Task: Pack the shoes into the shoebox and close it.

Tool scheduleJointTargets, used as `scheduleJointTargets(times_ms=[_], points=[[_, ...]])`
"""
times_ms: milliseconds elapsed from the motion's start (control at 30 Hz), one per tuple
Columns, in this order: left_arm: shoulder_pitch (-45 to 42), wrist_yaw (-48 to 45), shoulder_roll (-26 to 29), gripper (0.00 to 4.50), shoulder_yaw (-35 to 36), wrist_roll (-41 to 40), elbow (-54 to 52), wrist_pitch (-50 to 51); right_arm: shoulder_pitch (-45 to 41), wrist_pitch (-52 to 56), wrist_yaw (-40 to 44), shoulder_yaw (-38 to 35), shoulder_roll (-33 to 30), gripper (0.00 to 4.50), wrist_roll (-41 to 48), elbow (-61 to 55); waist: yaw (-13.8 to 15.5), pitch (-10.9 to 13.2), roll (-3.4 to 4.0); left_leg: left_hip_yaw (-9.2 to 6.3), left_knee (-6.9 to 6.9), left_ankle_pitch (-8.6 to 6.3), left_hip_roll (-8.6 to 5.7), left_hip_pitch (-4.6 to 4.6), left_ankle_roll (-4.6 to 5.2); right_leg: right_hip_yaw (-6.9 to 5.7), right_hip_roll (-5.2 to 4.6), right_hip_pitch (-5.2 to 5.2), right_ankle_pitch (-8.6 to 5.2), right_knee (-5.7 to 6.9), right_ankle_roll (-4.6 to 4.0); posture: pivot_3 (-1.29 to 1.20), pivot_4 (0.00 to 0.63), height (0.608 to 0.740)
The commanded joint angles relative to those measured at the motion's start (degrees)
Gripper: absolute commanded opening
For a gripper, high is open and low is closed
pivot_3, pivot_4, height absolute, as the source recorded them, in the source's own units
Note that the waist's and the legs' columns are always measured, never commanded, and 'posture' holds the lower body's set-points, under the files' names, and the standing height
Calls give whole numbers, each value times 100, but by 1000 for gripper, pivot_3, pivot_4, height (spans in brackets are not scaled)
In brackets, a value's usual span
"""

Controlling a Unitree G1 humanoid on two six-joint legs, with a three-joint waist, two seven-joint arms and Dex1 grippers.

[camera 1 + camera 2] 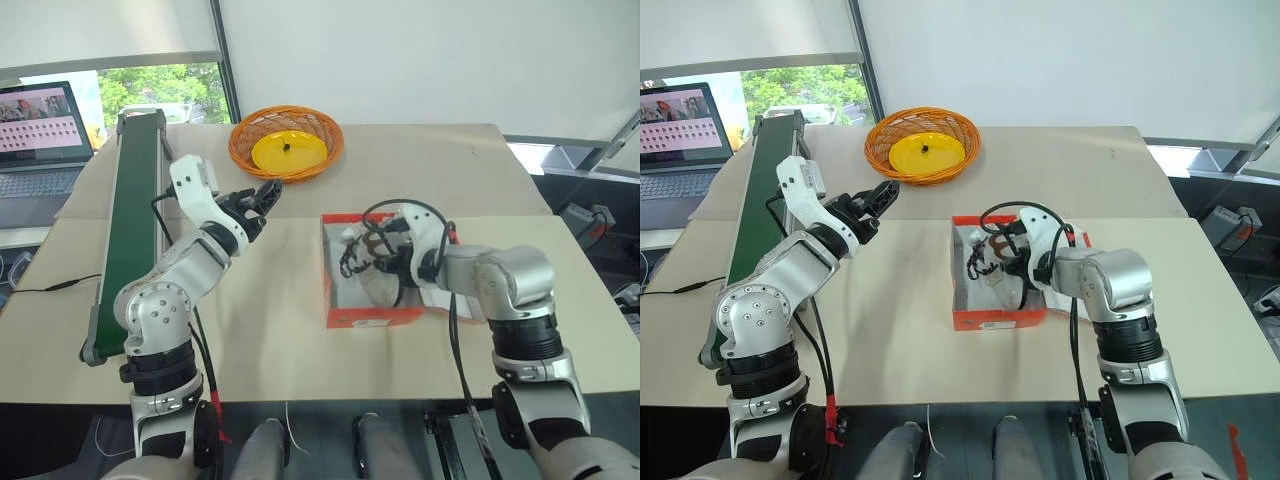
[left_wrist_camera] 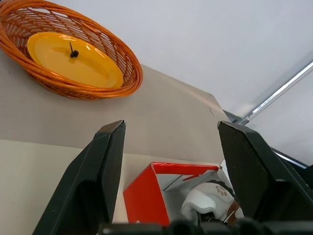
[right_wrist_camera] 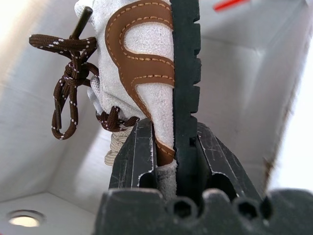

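Fingers of the right gripper (image 3: 168, 147) pinch a sneaker (image 3: 142, 73) inside the open shoebox (image 1: 340, 318), while the left gripper (image 1: 262, 195) hovers spread and empty, the box beyond its fingertips.

Beige table (image 1: 300, 330) spans most of the scene; a seam runs left to right across its middle, joining two tops. Along the left side lies a long green conveyor belt (image 1: 135, 200) with pale side rails, running from near to far. At far centre sits a round orange wicker basket (image 1: 286, 142) with a yellow plate (image 1: 289, 150) inside and a small dark item on the plate. Far left, on a separate surface, an open laptop (image 1: 40, 135) with a lit screen. Behind it a window (image 1: 160, 90) shows green foliage in daylight. White wall (image 1: 450, 60) fills the far side. Right of the table, dark floor with grey equipment (image 1: 590, 215).
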Motion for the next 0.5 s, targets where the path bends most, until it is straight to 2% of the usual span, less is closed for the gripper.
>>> scheduleJointTargets(times_ms=[33, 333, 400, 433, 500], points=[[-124, 30, -6, 3224, -26, -40, -173, -63, -75, -249, 15, -104, -88, 460, -184, -193, -3, 0, 0, 0, 0, 0, 0, 0, 0, 0, 0, -1, 0, 0, 0, 0, 150, 740], [-25, 402, -89, 3224, 99, -265, -478, 20, 127, -700, 22, 137, -207, 460, -713, -135, 0, 0, 0, 0, 0, 0, 0, -1, 0, 0, 0, 0, 0, -1, 0, 0, 150, 740], [26, 498, -80, 3224, 128, -331, -563, 63, 199, -806, 15, 255, -192, 1456, -834, -119, 0, 0, 0, 0, 0, 0, 1, 0, 0, 0, 0, 0, 0, 0, 0, 0, 150, 740], [34, 539, -69, 3224, 139, -369, -590, 77, 225, -871, 29, 357, -223, 1642, -915, -116, 2, 0, 0, 0, 0, 0, 0, 0, 0, 1, 0, 0, 0, 0, 0, 0, 150, 740], [12, 708, -48, 3224, 199, -358, -605, 52, 273, -1014, 41, 520, -269, 2345, -1079, -117, 6, 0, 0, 0, 0, 0, 0, 1, 0, 0, 0, 1, 0, 0, 0, 0, 150, 740]])
